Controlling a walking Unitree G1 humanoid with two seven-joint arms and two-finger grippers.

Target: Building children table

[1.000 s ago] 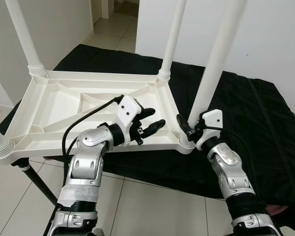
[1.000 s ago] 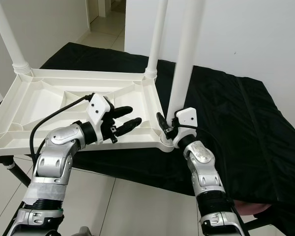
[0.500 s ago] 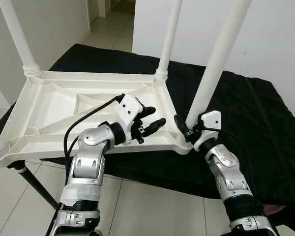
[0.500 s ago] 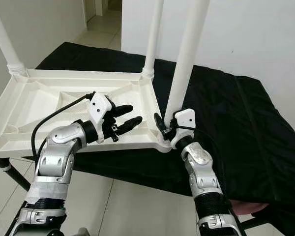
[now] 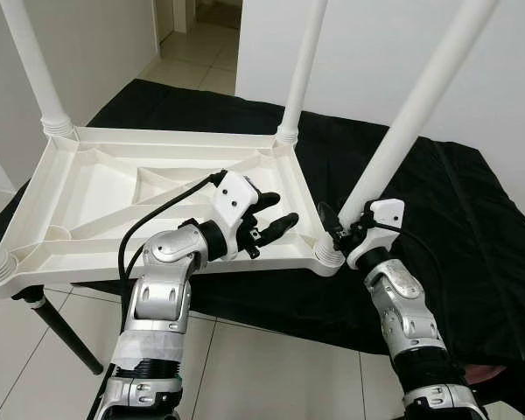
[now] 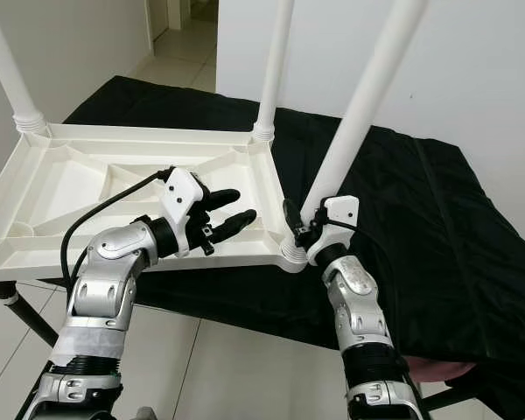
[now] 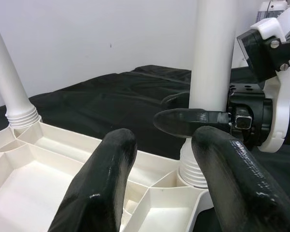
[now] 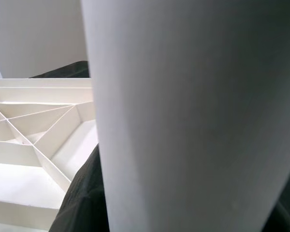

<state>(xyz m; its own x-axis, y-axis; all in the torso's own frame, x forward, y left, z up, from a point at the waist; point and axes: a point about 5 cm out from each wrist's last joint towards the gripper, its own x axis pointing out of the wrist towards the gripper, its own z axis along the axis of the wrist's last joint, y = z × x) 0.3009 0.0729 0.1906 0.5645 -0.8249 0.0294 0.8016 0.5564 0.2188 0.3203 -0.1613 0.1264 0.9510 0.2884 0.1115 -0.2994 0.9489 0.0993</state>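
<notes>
Right gripper clamps the tilted table leg just above its corner socket on the upturned tabletop. Beside that socket, left gripper hovers spread, holding nothing. We judge cross-threading likely if the tilt persists, or the tabletop sliding on the black cloth.

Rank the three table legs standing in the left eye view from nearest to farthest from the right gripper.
1. The near-right leg: the right gripper has its fingers closed around its base, at the tabletop's near-right corner.
2. The far-right leg: upright at the corner behind it, toward the wall.
3. The far-left leg: upright at the opposite far corner, on the robot's left.
</notes>
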